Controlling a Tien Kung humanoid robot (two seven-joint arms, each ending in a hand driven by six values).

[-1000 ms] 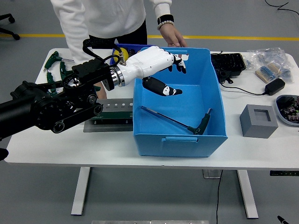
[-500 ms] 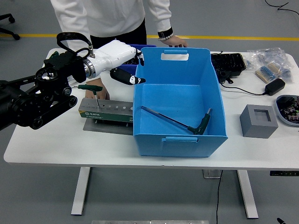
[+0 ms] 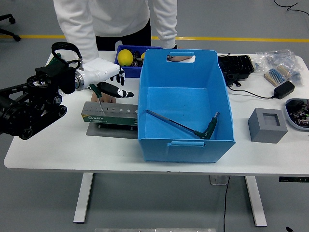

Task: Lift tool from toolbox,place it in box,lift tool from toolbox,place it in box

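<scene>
A: Tool (image 3: 98,91): where does it stand relative to the left hand (image 3: 104,77)?

B: It stands upright in the toolbox (image 3: 109,114), its green T-handle directly below the white palm and just beside the dark thumb. The long axis of the shaft runs vertically, down into a slot of the rack.

A: State of the hand?

B: Fingers loosely spread above the handle, enclosing nothing. Contact with the handle cannot be confirmed.

A: Which arm is nearer?

B: The left. The right arm is out of view.

A: The destination?

B: The blue box (image 3: 186,145) sits on the desk (image 3: 58,150) to the right of the toolbox, touching it. One T-handle tool (image 3: 186,127) already lies inside, diagonally on the floor.
</scene>
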